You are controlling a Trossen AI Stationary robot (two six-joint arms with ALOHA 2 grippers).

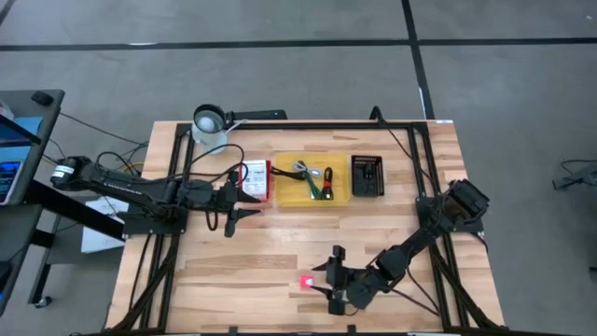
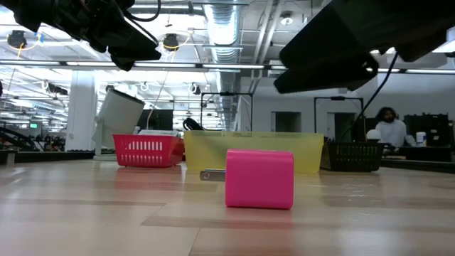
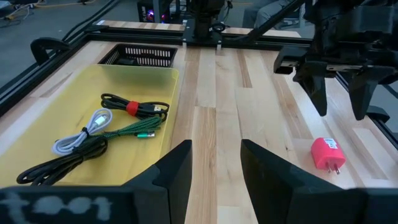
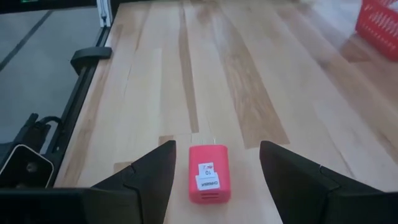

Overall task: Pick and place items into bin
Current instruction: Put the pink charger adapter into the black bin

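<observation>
Two robot arms over a wooden table, a pink charger lying in front of the right one

The left gripper hangs open and empty just left of the yellow bin, which holds coiled cables. The right gripper hovers with its fingers spread wide, holding nothing; the pink charger lies flat on the wood just ahead of and between its fingertips, apart from both

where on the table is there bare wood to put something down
Free: the wide wood between the left gripper and the pink plug-in charger, and the front-left corner. Crowded: the back row, red mesh basket, yellow tray of cables, black basket, and around the open right gripper.
</observation>
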